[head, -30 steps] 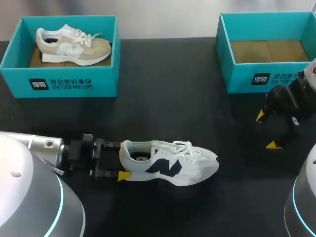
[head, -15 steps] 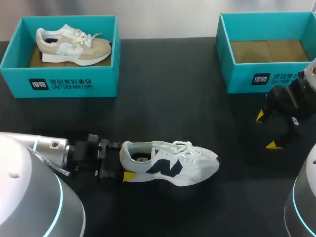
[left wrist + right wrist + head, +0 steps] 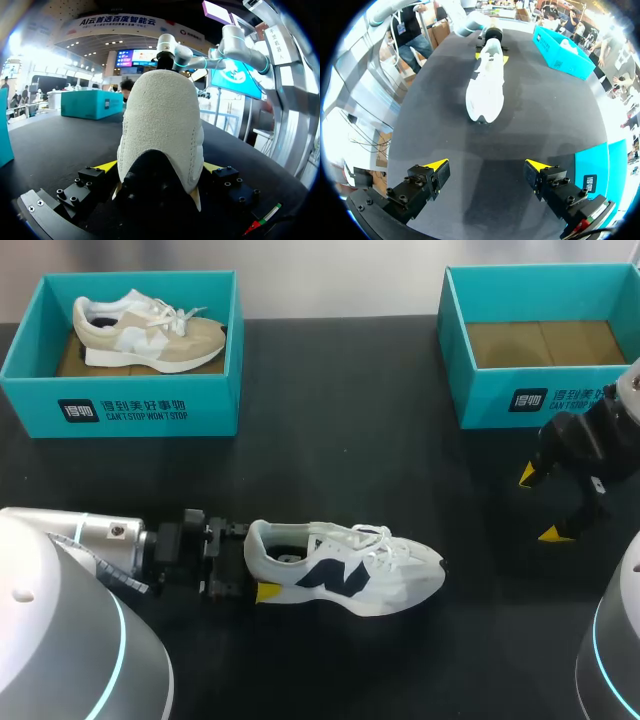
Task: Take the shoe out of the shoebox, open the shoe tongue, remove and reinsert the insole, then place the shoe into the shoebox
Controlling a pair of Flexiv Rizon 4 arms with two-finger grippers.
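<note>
The left arm (image 3: pixel 60 630) and right arm (image 3: pixel 618 640) are smooth silver-grey shells with rounded joints ringed by a thin cyan light band, while the left claw (image 3: pixel 160 166) and right claw (image 3: pixel 487 165) are black blocks studded with small round screws (image 3: pixel 411 173) and end in bright yellow wedge tips (image 3: pixel 436 165).

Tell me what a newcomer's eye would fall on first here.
A white sneaker with a navy side mark lies on the black table, its heel inside the open left gripper. At back left, a teal cardboard shoebox holds a beige sneaker; a matching box at back right holds none.
</note>
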